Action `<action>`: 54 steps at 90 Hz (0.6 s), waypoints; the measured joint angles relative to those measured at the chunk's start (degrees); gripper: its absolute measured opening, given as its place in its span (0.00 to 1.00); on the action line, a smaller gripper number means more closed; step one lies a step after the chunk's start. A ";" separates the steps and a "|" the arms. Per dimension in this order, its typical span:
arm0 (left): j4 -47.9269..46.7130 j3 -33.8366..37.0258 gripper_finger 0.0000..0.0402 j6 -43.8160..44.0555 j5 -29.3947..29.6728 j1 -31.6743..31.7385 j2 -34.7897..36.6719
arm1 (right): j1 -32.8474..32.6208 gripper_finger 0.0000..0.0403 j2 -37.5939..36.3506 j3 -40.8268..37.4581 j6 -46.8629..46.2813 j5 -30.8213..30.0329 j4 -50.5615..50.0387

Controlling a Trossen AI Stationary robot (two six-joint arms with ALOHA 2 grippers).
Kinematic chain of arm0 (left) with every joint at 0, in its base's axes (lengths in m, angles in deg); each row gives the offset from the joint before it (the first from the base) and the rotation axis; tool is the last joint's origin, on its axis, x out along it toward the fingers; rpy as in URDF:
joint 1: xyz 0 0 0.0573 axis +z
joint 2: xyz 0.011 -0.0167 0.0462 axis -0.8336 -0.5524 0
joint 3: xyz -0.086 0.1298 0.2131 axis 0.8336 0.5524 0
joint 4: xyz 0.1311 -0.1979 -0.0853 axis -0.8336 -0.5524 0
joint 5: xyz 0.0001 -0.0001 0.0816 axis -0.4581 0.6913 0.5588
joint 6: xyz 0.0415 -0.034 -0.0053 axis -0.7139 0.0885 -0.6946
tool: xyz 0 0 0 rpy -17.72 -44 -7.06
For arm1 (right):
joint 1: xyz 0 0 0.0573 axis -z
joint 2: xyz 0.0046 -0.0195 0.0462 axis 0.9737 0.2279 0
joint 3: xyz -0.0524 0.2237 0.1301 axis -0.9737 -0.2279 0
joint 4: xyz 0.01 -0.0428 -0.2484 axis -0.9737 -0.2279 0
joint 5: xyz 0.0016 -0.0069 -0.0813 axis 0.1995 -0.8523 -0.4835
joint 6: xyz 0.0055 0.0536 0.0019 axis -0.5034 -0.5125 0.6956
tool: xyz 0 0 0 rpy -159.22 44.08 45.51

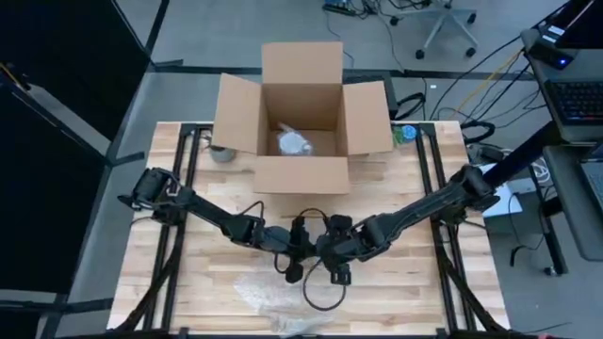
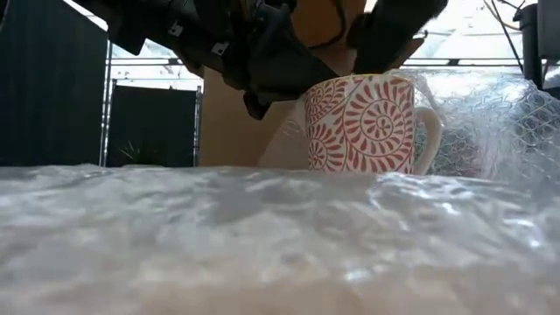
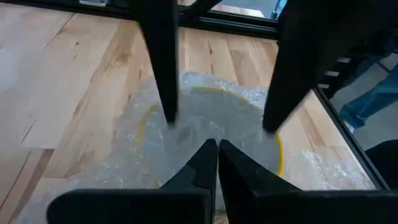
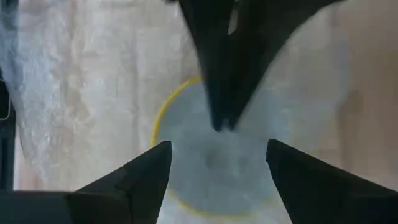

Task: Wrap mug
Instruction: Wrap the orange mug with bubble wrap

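Observation:
A white mug with red swirls (image 2: 363,122) stands upright on the table, its handle (image 2: 429,131) to one side. Clear bubble wrap (image 2: 262,236) lies under and around it, and a layer of wrap covers its yellow-rimmed mouth (image 4: 217,155). In the high view both grippers hide the mug. My left gripper (image 3: 217,148) is shut, its tips over the middle of the mouth. My right gripper (image 4: 217,149) is open, with one finger on each side of the mouth, just above the rim; I cannot tell whether it touches. My left gripper has its shut fingertips (image 4: 221,121) on the bubble wrap over the middle of the mug's mouth (image 3: 199,127). The fingers slant down from above. Whether they pinch the wrap or only press on it cannot be told.
An open cardboard box (image 1: 301,118) stands at the table's far edge with a wrapped bundle (image 1: 294,143) inside. A small metal cup (image 1: 222,153) sits left of the box. Loose bubble wrap (image 1: 268,299) spreads toward the near edge. Black frame rails (image 1: 188,188) run along both sides.

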 joint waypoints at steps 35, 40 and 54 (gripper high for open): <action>-0.04 -0.02 0.00 -0.09 -0.05 0.02 0.00 | -0.01 0.62 0.13 -0.02 1.48 1.58 -0.44; -0.15 -0.02 0.00 -0.09 0.20 0.00 0.00 | 0.48 0.62 -0.77 -0.07 1.55 2.35 -0.83; -0.26 -0.02 0.00 -0.11 0.32 0.04 0.00 | 0.84 0.62 -3.47 -0.07 1.02 4.26 -0.58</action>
